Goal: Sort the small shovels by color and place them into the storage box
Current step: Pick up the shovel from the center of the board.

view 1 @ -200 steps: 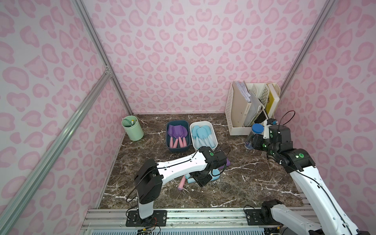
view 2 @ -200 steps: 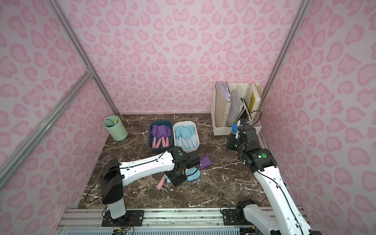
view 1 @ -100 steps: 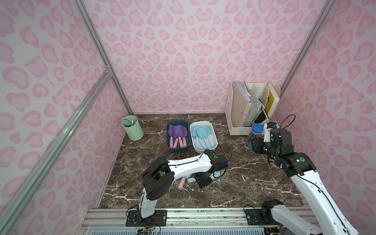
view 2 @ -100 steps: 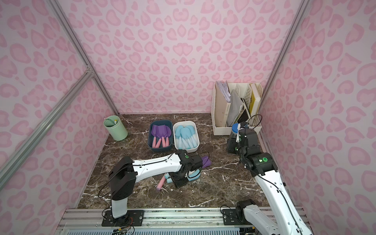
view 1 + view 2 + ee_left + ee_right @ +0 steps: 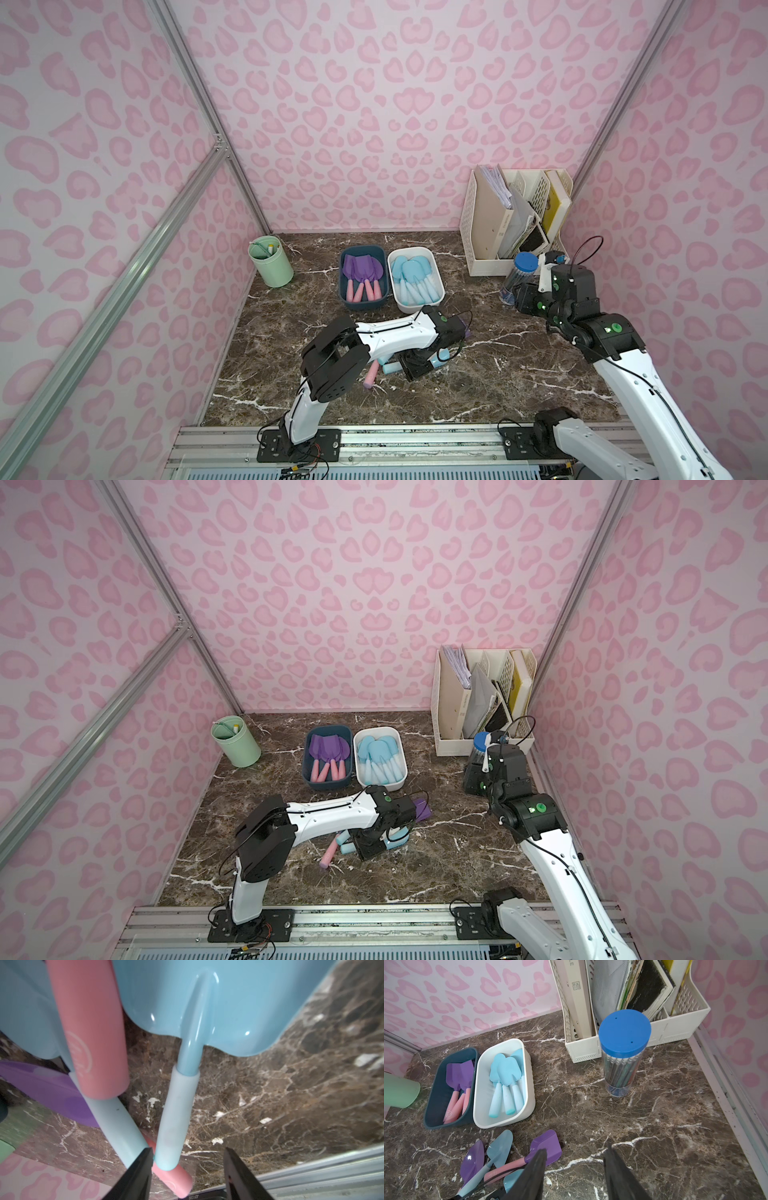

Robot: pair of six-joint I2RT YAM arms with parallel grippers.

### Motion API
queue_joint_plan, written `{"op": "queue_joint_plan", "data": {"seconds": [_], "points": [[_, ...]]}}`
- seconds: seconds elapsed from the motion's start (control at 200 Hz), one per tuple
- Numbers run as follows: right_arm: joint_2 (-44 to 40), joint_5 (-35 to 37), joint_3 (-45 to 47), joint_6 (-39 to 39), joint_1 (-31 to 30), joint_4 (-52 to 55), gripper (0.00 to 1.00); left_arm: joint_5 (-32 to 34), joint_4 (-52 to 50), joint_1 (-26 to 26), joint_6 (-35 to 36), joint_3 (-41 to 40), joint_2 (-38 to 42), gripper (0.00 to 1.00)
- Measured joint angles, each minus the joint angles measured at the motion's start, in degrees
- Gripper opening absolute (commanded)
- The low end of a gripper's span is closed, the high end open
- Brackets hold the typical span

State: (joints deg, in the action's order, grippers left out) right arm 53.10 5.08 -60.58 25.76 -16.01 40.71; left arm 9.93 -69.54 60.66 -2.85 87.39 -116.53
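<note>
Left wrist view: glossy light-blue shovel (image 5: pixel 207 1001), scalloped blade, matte pale round handle, over veined marble table (image 5: pixel 291 1084); left end effector (image 5: pixel 188 1148) spread beside the handle tip.

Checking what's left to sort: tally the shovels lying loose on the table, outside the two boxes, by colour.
Purple shovels: 2
Light blue shovels: 2
Total: 4

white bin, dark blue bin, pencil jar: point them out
white bin (image 5: pixel 500 1124), right wrist view, outer wall
dark blue bin (image 5: pixel 436 1093), right wrist view, inner wall
pencil jar (image 5: pixel 624 1031), right wrist view, blue lid
</note>
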Motion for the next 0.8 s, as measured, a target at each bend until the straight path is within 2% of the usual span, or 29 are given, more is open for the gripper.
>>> {"op": "queue_joint_plan", "data": {"seconds": [0.32,0.8], "points": [[0.50,0.07,0.87,0.00,0.00,-0.68,0.50,-0.02,0.50,-2.75,1.75,-0.83,-1.03,0.55],[1.79,0.02,1.25,0.00,0.15,-2.38,0.50,-1.68,0.90,-2.84,2.84,-2.89,-1.36,0.46]]}}
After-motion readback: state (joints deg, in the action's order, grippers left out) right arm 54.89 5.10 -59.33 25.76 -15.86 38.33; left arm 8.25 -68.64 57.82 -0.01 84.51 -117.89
